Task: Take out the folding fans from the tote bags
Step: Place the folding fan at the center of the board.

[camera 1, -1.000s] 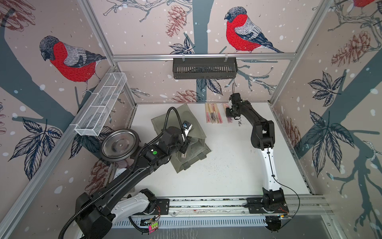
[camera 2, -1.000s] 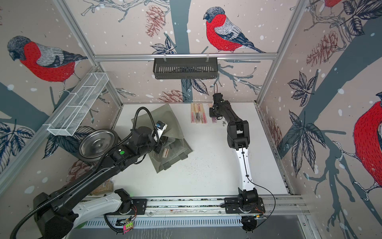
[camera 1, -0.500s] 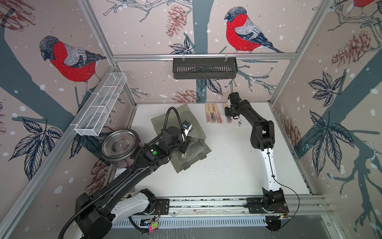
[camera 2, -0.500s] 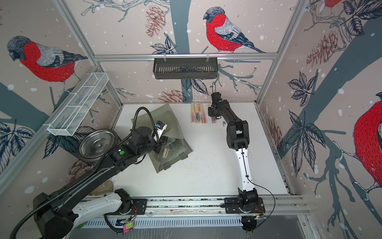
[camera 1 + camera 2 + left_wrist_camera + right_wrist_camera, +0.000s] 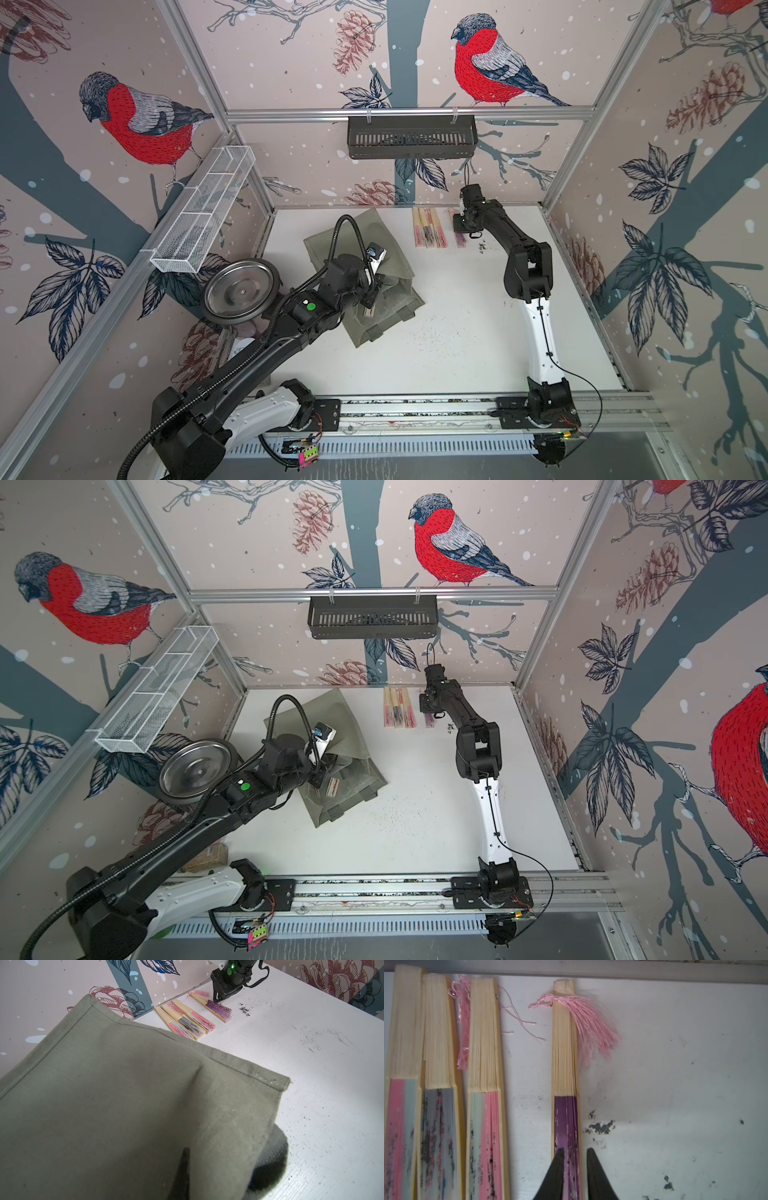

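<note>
The olive tote bag (image 5: 361,226) (image 5: 332,712) lies at the table's left middle. My left gripper (image 5: 372,293) is shut on the fabric at its mouth. In the left wrist view the cloth (image 5: 124,1084) drapes over the jaws, and one dark finger (image 5: 185,1167) shows through a fold. One fan's end (image 5: 332,786) shows inside the bag's mouth. Three folding fans (image 5: 428,232) (image 5: 442,1084) lie side by side by the back wall. A purple fan (image 5: 458,237) (image 5: 566,1084) with a pink tassel lies beside them. My right gripper (image 5: 574,1153) straddles its fabric end, slightly open.
A black slotted basket (image 5: 411,137) hangs on the back rail. A white wire-mesh tray (image 5: 203,208) is fixed to the left wall. A round steel dish (image 5: 241,291) sits at the table's left edge. Dark scuffs (image 5: 600,1127) mark the white table (image 5: 457,332) near the purple fan.
The right wrist has hardly moved and its jaws have parted a little around the purple fan. The left arm and the bag have not moved.
</note>
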Available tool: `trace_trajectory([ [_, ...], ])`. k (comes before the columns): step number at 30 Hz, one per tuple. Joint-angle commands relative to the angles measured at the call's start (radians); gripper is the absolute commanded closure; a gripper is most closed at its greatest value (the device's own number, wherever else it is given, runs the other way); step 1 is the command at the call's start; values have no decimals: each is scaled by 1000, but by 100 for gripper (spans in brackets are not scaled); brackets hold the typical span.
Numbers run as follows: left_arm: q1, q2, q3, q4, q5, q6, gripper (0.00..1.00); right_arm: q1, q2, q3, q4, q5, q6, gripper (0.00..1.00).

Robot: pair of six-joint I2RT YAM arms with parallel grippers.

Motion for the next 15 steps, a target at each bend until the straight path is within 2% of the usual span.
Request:
trace_trajectory([
  [1,0,-1,6,26,-6,2,100,1,11,7,-7,7,-9,79],
  [15,-1,0,5,26,-5,3,100,7,31,11,-15,-14,-14,92],
])
